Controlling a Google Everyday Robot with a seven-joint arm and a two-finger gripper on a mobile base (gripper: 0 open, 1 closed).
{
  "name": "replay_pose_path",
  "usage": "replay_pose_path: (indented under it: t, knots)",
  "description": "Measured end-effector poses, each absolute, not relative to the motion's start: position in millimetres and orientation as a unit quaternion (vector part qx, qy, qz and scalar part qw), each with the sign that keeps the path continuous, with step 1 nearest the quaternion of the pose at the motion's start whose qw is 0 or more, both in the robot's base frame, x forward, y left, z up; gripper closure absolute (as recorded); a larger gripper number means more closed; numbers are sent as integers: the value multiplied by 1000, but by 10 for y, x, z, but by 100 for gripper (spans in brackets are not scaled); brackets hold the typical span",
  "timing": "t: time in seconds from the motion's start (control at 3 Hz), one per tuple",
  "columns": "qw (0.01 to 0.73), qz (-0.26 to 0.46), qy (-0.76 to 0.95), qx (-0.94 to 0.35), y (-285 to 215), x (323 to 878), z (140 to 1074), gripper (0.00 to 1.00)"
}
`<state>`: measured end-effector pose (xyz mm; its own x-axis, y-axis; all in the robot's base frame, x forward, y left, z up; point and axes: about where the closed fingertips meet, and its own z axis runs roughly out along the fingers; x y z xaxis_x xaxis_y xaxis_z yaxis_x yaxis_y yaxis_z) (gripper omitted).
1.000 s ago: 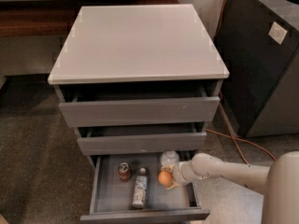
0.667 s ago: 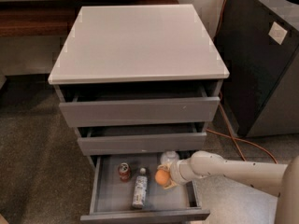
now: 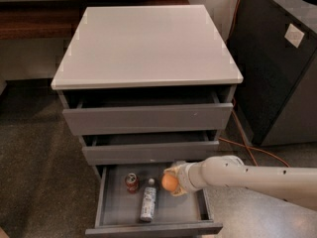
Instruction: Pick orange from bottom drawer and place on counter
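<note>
The orange (image 3: 169,182) is small and round, held in my gripper (image 3: 173,182), whose fingers close around it above the open bottom drawer (image 3: 111,214). My pale arm (image 3: 247,176) reaches in from the right. The bottom drawer is pulled out at the foot of the grey three-drawer cabinet. The counter (image 3: 146,43), the cabinet's light grey top slab, lies above and behind.
A small red can (image 3: 132,181) and a lying bottle (image 3: 148,200) rest in the bottom drawer. The two upper drawers (image 3: 148,118) stand slightly open. A dark cabinet (image 3: 277,68) stands at the right, with an orange cable (image 3: 247,148) on the floor.
My gripper with the orange has moved a little left and up, away from the drawer floor. The arm now stretches further across from the right.
</note>
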<state>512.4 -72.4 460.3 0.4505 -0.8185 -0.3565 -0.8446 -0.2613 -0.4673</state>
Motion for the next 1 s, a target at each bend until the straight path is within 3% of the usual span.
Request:
replay_pose_path:
  t: [1.0]
  knots:
    - [318, -65, 486, -811, -720, 5252, 5873, 100]
